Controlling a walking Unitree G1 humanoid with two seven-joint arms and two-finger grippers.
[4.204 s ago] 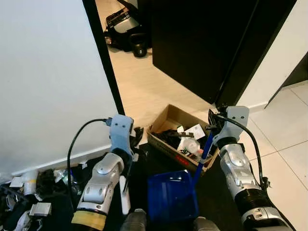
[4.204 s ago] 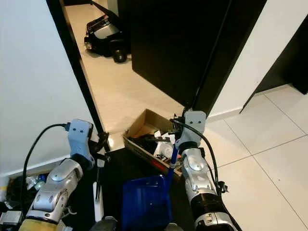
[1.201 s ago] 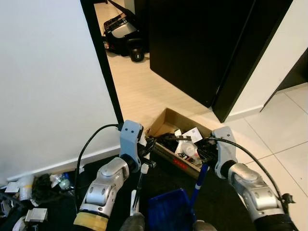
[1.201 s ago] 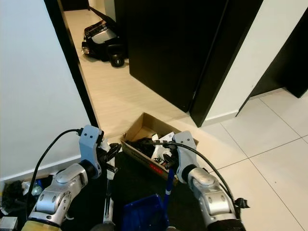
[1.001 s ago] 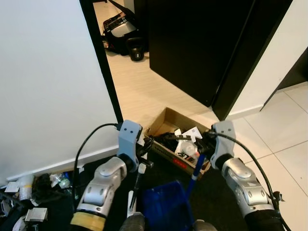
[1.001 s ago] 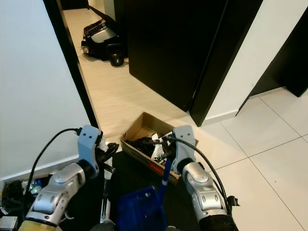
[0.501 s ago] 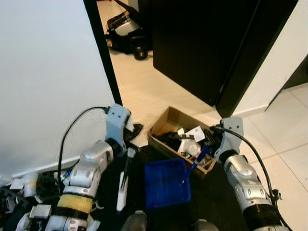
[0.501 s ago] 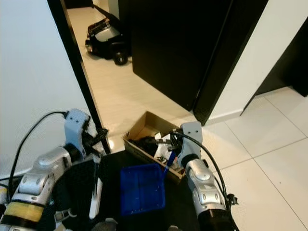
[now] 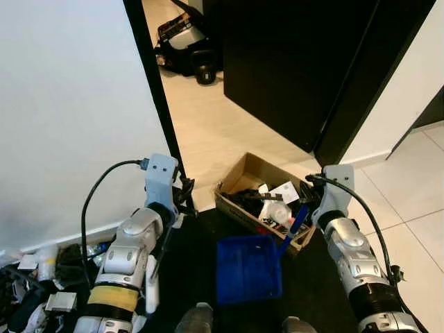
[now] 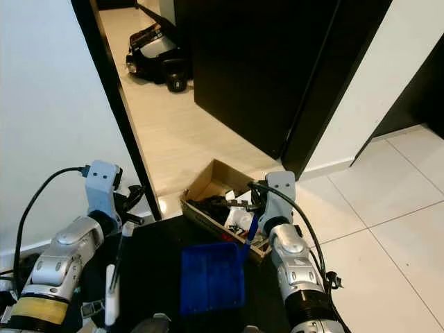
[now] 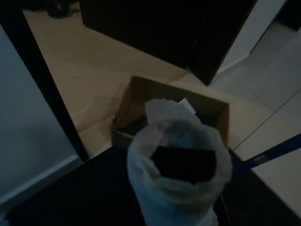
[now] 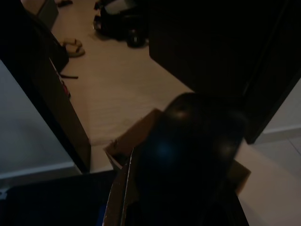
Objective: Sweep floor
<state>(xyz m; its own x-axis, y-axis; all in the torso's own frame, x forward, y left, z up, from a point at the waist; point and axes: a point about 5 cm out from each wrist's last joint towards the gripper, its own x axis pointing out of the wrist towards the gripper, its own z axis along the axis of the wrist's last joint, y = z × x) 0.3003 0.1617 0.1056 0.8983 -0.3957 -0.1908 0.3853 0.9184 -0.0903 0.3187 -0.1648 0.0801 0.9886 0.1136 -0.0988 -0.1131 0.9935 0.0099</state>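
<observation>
A blue dustpan [image 9: 248,269] lies flat on the black mat [image 9: 201,243], just in front of an open cardboard box [image 9: 239,173] full of scraps. Its blue handle [image 9: 297,220] rises to my right gripper [image 9: 306,202], which is shut on it beside the box. My left gripper [image 9: 177,202] is shut on a white brush; the brush's long body [image 9: 150,286] hangs down to the mat left of the dustpan. In the left wrist view the white handle end [image 11: 178,174] sits close up, with the box [image 11: 141,94] beyond it.
A white wall [image 9: 69,104] ends in a black door frame [image 9: 154,90] on the left. Small clutter [image 9: 41,277] lies along the wall's foot. A dark open door [image 9: 291,62] stands ahead, with a kettlebell [image 9: 206,71] in the hallway. White tiles [image 9: 409,208] spread to the right.
The dustpan still lies flat on the mat. My left arm has swung the white brush leftward, away from the dustpan.
</observation>
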